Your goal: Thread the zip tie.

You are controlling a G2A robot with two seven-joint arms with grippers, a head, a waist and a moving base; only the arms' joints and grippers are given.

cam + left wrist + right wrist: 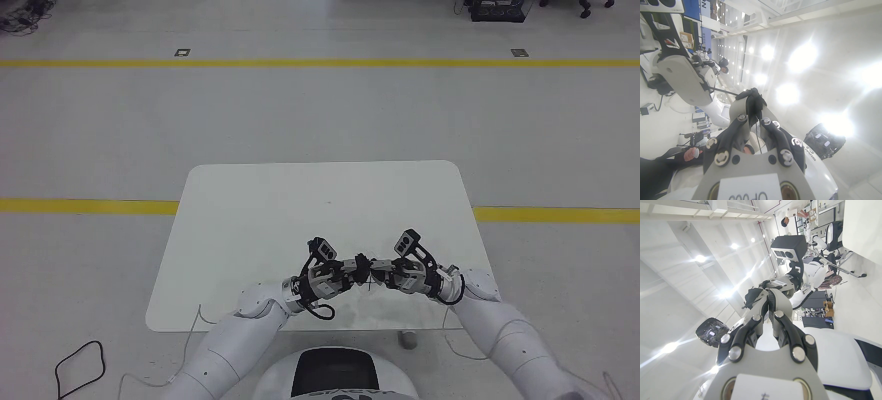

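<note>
Below, a white rounded table stands on yellow-lined grey floor. Above its near edge, my left gripper and right gripper each clamp the thin black plastic zip tie spanning between them.

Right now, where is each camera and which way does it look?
Top view: above the arms, looking down at the white table; both arms show.
Left wrist view: on the left wrist, facing up past the left gripper toward ceiling lights.
Right wrist view: on the right wrist, facing up past the right gripper.
Shared: both wrist views show the black zip tie and the other gripper.
</note>
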